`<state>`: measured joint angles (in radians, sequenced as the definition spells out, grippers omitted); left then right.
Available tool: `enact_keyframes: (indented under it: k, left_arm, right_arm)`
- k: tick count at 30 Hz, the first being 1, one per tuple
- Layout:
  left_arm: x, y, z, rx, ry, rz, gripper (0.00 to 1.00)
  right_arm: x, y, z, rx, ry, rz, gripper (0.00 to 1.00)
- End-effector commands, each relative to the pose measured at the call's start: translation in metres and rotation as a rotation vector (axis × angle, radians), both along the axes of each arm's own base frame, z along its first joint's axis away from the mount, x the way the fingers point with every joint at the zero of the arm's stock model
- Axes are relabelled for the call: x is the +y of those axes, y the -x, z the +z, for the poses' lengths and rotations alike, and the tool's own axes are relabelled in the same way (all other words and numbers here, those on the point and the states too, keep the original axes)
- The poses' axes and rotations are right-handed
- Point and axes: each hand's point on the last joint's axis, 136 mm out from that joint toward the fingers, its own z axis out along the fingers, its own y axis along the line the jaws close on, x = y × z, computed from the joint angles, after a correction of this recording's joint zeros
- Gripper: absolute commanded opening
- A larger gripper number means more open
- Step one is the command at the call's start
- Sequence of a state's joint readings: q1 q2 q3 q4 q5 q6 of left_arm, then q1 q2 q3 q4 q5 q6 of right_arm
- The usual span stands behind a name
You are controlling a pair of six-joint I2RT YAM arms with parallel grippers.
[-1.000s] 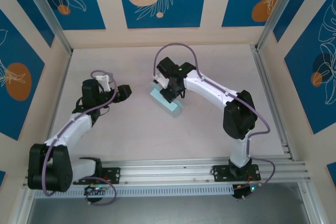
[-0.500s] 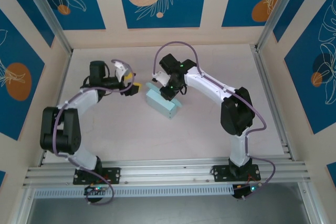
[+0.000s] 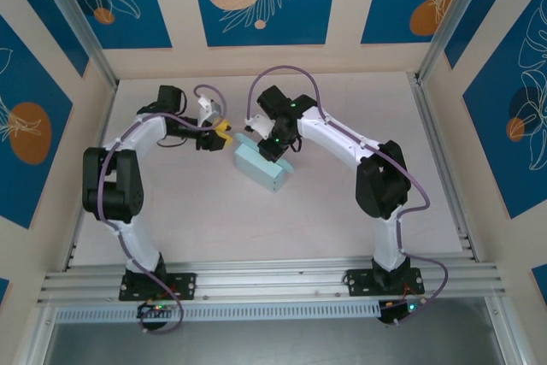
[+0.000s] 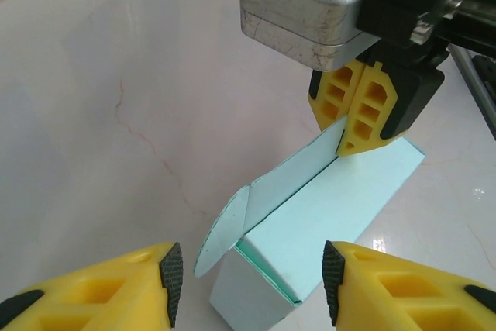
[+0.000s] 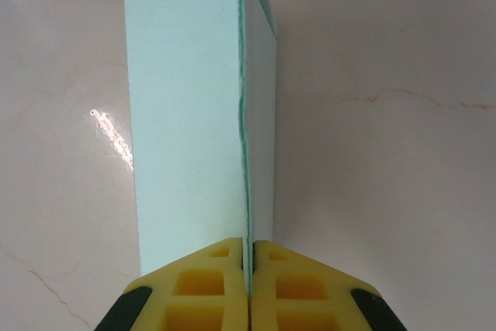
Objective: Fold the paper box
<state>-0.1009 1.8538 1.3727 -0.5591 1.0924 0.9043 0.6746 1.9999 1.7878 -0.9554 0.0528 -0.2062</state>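
Paper box hangs above the table, rounded end flap ajar. At the box's upper edge the right gripper is pinched tight on the thin card; just off its left end the left gripper stands half open, holding nothing.

— Paper box?
— Pale aqua card, shaped into a long rectangular tube. Held above the table mid-scene, slanted from far left to near right.
— Closed up?
— Closed at the left end, with a rounded flap swung outward. Lifted along one long top edge.
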Motion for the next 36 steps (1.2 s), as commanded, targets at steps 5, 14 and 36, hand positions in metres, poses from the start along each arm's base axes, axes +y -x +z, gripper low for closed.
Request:
enact_keyframes:
  k: [5, 14, 36]
  left_arm:
    - [-0.011, 0.004, -0.022, 0.009, -0.118, -0.047, 0.51]
    - [-0.019, 0.0, -0.022, 0.0, -0.131, -0.047, 0.37]
    - [-0.016, -0.004, -0.026, 0.016, -0.157, -0.04, 0.31]
  right_arm:
    - [0.005, -0.002, -0.008, 0.0, 0.017, 0.031, 0.0]
    - [0.007, -0.002, -0.01, -0.008, 0.035, 0.039, 0.0]
    - [0.008, -0.004, -0.009, -0.031, 0.04, 0.041, 0.0]
